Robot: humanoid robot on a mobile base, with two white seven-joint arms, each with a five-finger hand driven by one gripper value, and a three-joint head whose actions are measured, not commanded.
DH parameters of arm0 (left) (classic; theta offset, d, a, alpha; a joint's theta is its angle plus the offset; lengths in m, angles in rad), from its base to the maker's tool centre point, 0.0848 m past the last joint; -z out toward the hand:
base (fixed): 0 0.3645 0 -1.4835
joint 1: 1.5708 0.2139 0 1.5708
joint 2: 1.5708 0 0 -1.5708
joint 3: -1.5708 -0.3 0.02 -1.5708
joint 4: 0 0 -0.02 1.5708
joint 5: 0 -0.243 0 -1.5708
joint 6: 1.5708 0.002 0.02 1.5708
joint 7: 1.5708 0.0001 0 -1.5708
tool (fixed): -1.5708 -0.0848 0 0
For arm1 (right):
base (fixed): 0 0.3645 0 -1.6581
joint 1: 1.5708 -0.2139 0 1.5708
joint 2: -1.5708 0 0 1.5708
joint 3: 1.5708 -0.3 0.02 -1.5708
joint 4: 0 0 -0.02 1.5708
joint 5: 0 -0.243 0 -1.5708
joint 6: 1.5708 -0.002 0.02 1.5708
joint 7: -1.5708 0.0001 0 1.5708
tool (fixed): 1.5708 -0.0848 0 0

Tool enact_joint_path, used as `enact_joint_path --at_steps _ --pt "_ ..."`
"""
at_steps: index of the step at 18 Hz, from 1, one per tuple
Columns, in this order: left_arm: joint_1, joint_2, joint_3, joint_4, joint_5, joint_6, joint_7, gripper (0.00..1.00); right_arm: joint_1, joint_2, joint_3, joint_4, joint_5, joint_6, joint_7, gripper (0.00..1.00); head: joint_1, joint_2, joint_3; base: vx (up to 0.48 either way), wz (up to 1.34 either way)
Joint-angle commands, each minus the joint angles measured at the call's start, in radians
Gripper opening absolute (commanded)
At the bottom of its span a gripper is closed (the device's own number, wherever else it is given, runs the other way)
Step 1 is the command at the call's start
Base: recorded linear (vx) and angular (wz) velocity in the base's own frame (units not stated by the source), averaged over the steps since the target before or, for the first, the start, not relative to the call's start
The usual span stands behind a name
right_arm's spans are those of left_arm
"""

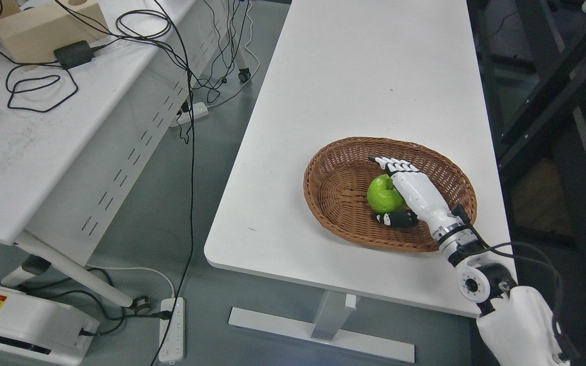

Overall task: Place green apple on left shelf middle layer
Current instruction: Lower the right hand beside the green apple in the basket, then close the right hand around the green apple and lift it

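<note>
A green apple (384,194) lies in a brown wicker basket (333,175) on the white table (364,76). My right hand (377,189) reaches into the basket from the lower right. Its white fingers (392,164) are stretched out straight along the far side of the apple. Its black-tipped thumb (394,218) lies on the near side. The apple sits between them, against the palm, and rests on the basket floor. The fingers are not curled around it. No shelf is in view. My left arm is out of view.
A second white desk (44,142) stands at the left with a wooden box (44,25), a power adapter (73,54) and loose cables. Cables hang into the floor gap between the desks. Power strips (172,330) lie on the floor. Dark frames (552,91) stand at the right.
</note>
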Motion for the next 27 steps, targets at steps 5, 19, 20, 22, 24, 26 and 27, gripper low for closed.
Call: enact_joint_path --at_steps 5,19,20,22,24,26,27 --pt "0.0 0.017 0.0 0.0 0.0 0.0 0.0 1.0 0.007 -0.032 -0.056 0.043 0.0 0.01 -0.001 0.3 0.0 0.0 0.0 0.0 0.0" --pt "0.0 0.017 0.0 0.0 0.0 0.0 0.0 1.0 0.088 0.054 -0.487 -0.08 -0.497 -0.024 0.041 0.0 0.0 0.0 0.0 0.0 0.0" --pt "0.0 0.017 0.0 0.0 0.0 0.0 0.0 1.0 0.098 0.077 -0.504 -0.089 -0.497 -0.024 0.022 0.0 0.0 0.0 0.0 0.0 0.0" --pt "0.0 0.017 0.0 0.0 0.0 0.0 0.0 1.0 0.121 0.126 -0.523 -0.114 -0.497 -0.024 0.007 0.0 0.0 0.0 0.0 0.0 0.0" --pt "0.0 0.017 0.0 0.0 0.0 0.0 0.0 1.0 0.145 0.172 -0.524 -0.135 -0.497 -0.022 -0.018 0.0 0.0 0.0 0.0 0.0 0.0" --pt "0.0 0.017 0.0 0.0 0.0 0.0 0.0 1.0 0.17 0.204 -0.524 -0.143 -0.497 -0.022 -0.074 0.0 0.0 0.0 0.0 0.0 0.0" --pt "0.0 0.017 0.0 0.0 0.0 0.0 0.0 1.0 0.186 0.214 -0.523 -0.147 -0.497 -0.023 -0.108 0.0 0.0 0.0 0.0 0.0 0.0"
